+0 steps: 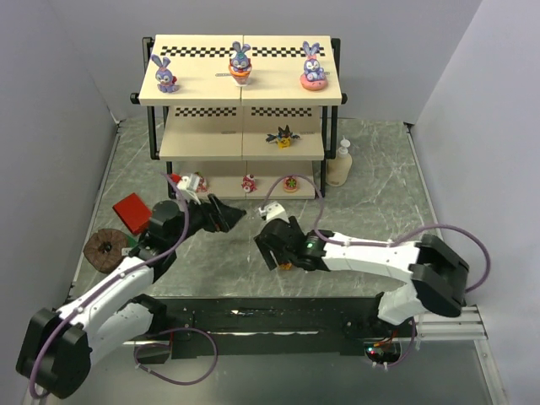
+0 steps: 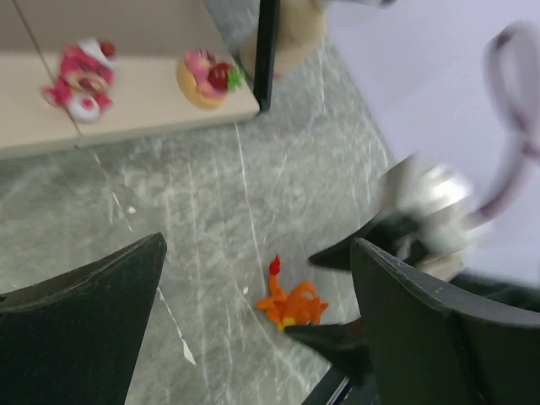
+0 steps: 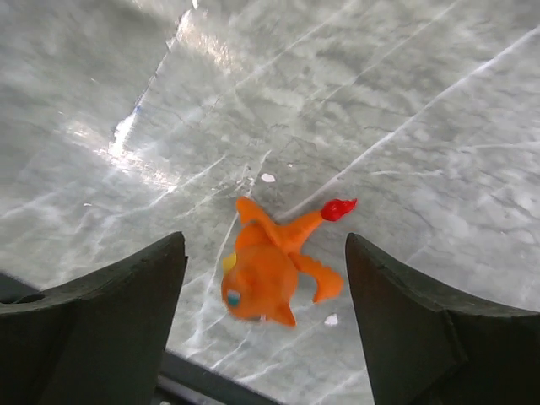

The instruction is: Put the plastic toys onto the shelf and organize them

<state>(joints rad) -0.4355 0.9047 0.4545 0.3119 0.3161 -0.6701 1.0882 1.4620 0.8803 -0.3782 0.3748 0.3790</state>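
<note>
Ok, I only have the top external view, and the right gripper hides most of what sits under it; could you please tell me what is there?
Observer: The right wrist view shows the orange spiky creature lying toppled on the table, between the fingers of the right gripper. The fingers stand apart on either side and do not touch it.
Operator: Thank you. Is the left gripper carrying anything?
Observer: No. In the left wrist view the left gripper is wide open with nothing between its fingers, and it looks toward that same toy on the table.
</note>
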